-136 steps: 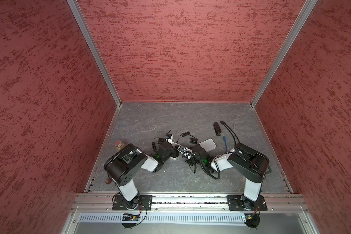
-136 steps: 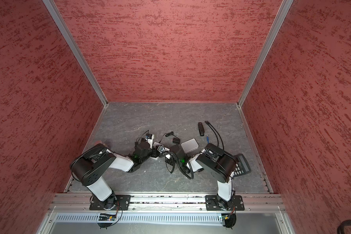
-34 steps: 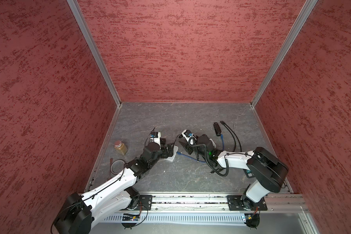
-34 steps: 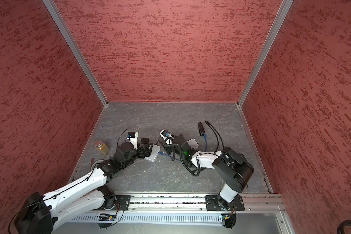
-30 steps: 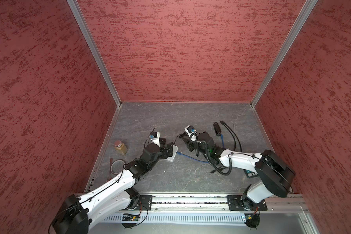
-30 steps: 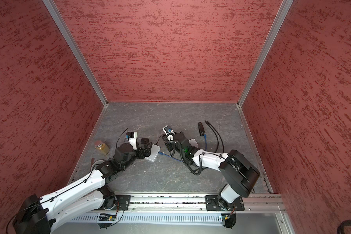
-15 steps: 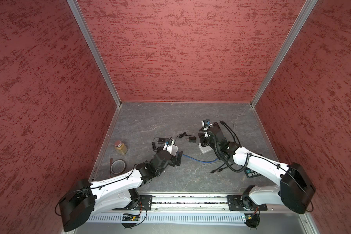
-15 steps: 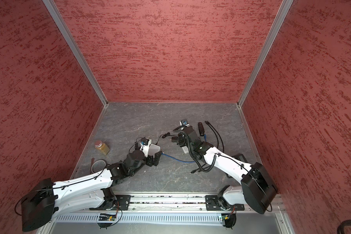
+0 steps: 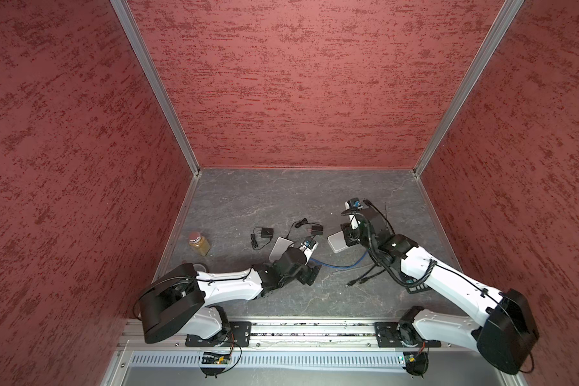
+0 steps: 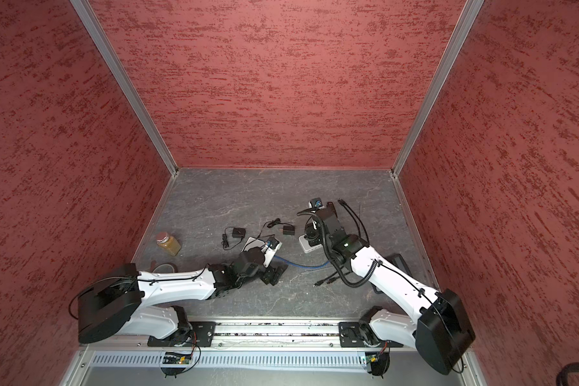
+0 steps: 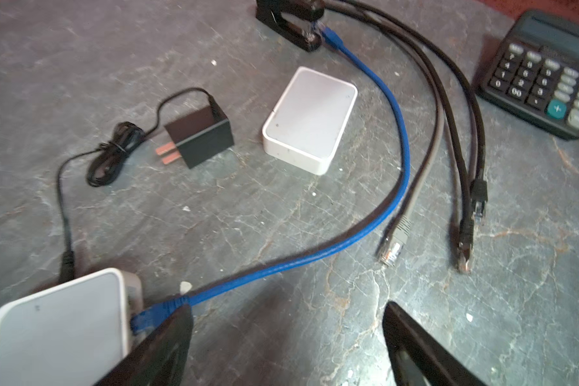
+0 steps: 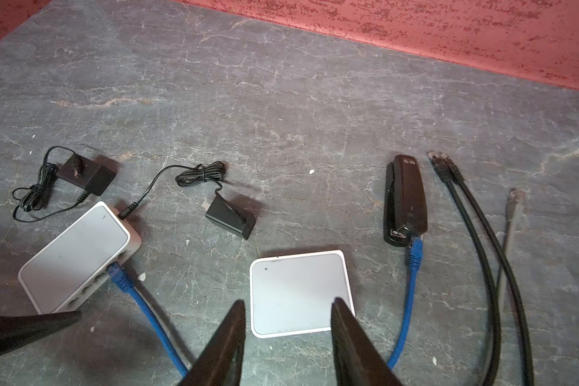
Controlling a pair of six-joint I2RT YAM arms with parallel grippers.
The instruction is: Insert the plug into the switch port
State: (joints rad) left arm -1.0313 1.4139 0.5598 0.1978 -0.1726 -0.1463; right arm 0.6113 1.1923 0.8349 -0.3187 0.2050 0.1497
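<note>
Plug (image 11: 147, 317) on the blue cable (image 11: 395, 140): light plastic with a fragile latch tab on a springy lead, best pinched across the ribbed boot. Sits in a port of the white switch (image 11: 57, 331) on the bench (image 12: 281, 100), apparently seated, just beside one of the left gripper's (image 11: 284, 309) wide-open, empty jaws. Jaws of the right gripper (image 12: 288, 302) half apart over a second white box (image 12: 298, 277), holding nothing, well away from it.

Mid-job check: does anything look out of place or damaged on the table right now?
Nothing is spilled or damaged. The one oddity: the blue cable has one plug in the switch, but its other plug lies loose beside the stapler.
</note>
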